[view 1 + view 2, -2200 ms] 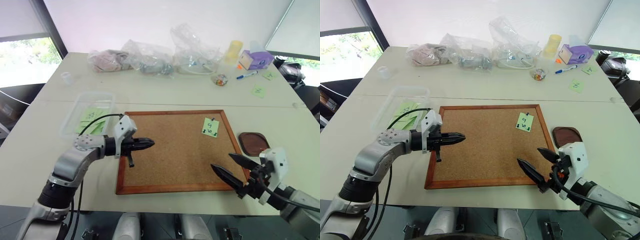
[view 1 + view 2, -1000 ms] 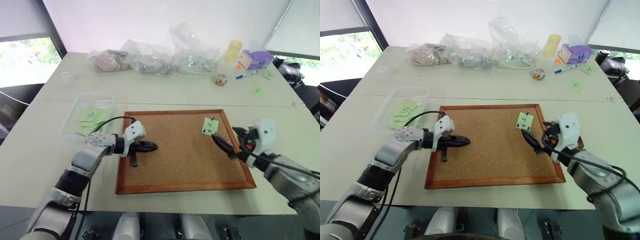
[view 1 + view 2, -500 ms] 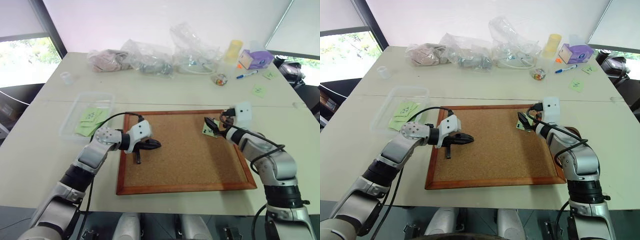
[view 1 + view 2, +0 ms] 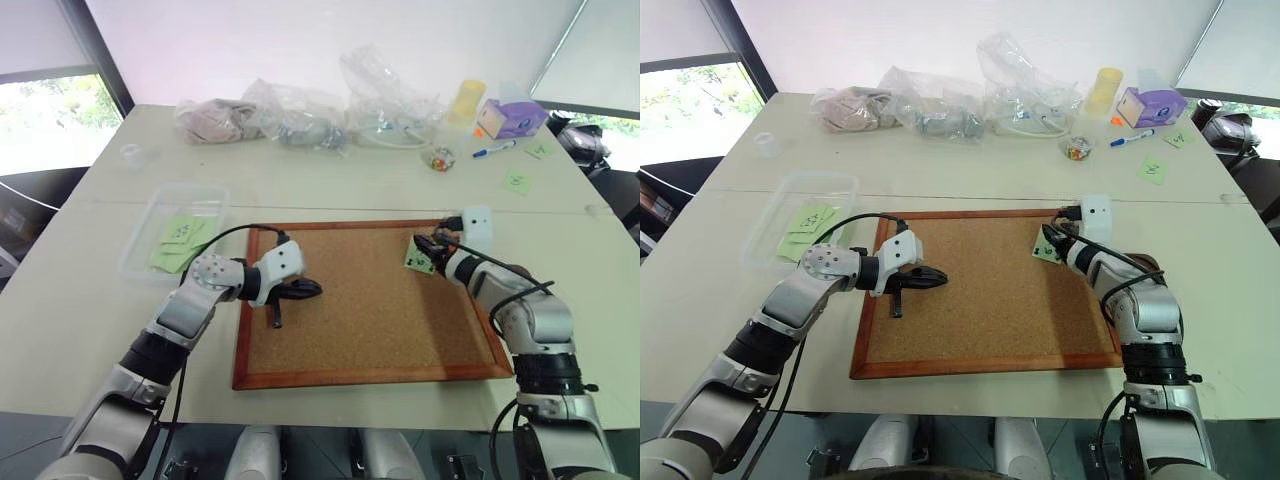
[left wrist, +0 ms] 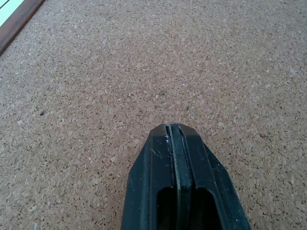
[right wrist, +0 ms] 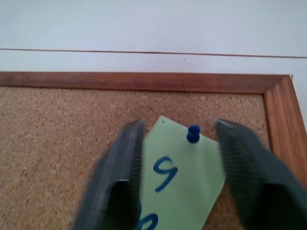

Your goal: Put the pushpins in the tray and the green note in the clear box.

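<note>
Clear box lies at the far left of the desk, green slips inside. Right of it, over the cork board, the left end effector is clenched on nothing; its wrist view shows the seam pressed tight. At the board's far right corner the right end effector straddles the green note, fingers apart, gripping nothing. That wrist view reveals a blue pushpin near the tilted note's far edge.
</note>
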### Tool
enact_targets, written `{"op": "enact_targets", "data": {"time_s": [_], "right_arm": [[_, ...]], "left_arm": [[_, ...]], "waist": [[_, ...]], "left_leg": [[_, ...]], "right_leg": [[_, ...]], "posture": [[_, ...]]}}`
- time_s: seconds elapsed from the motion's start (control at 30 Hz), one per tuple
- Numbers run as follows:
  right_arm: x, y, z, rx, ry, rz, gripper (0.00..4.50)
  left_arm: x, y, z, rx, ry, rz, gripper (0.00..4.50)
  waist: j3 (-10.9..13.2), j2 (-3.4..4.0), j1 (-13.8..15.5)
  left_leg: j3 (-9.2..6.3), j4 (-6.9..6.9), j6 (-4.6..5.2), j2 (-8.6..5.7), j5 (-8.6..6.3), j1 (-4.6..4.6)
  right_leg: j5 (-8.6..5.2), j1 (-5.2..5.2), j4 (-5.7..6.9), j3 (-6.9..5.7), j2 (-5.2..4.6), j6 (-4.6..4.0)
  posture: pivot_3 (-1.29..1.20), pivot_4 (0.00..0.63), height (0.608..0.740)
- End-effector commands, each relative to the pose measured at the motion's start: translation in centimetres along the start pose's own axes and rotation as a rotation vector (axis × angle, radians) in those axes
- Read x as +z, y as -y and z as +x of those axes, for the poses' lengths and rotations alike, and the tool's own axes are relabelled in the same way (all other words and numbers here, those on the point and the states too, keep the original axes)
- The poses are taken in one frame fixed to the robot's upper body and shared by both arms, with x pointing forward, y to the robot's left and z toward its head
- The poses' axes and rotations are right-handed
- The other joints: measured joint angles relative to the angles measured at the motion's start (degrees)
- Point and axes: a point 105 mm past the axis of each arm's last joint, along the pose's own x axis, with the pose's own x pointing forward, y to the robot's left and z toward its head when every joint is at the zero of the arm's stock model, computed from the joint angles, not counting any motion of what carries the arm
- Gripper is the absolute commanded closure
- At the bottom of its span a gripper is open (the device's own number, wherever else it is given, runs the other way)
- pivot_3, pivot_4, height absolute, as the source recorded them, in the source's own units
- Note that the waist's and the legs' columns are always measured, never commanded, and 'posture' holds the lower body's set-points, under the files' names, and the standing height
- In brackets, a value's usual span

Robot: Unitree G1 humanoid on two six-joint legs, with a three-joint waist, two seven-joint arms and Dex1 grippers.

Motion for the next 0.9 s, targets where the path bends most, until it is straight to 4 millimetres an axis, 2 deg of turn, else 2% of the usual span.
{"op": "enact_targets", "data": {"time_s": [0.03, 0.27, 0.43, 0.63, 0.9], "right_arm": [[1.6, 0.3, -0.1, -0.005, 0.063, -0.003, 4.47], [1.4, 0.4, -0.2, -0.013, 0.071, 0.003, 4.47], [3.2, 0.2, -0.9, -0.011, 0.182, -0.072, 4.47], [3.9, 0.1, -1.3, -0.031, 0.255, -0.135, 4.47], [5.1, 0.8, -2.3, -0.085, 0.351, -0.120, 4.47]], "left_arm": [[-0.4, 0.0, -0.1, 0.003, -0.018, -0.001, 4.50], [-0.5, 0.0, -0.1, 0.003, -0.021, -0.002, 4.50], [-0.9, 0.0, -0.1, -0.005, -0.046, 0.004, 4.50], [-1.0, 0.1, -0.1, -0.010, -0.052, 0.003, 4.50], [-1.0, 0.2, 0.0, -0.018, -0.053, 0.001, 4.50]], "waist": [[0.00, 0.00, -0.01], [-0.01, 0.01, -0.04], [0.01, 0.04, -0.01], [0.02, 0.07, -0.01], [0.01, 0.09, -0.05]], "left_leg": [[0.00, 0.00, 0.00, 0.00, 0.00, 0.00], [0.00, 0.00, 0.00, 0.00, 0.00, 0.00], [0.00, 0.00, 0.00, 0.00, 0.00, 0.00], [0.00, 0.00, 0.00, 0.00, 0.00, 0.00], [0.01, 0.00, 0.00, 0.00, 0.00, 0.02]], "right_leg": [[0.00, 0.00, 0.00, 0.00, 0.00, 0.00], [0.00, 0.00, 0.01, 0.00, 0.00, 0.00], [0.00, 0.00, 0.00, 0.00, 0.00, 0.00], [0.00, 0.00, 0.00, 0.00, 0.00, 0.00], [0.00, 0.00, 0.02, 0.00, 0.00, 0.00]], "posture": [[0.00, 0.150, 0.737], [0.00, 0.150, 0.737], [0.00, 0.150, 0.737], [0.00, 0.150, 0.737], [0.00, 0.150, 0.737]]}}
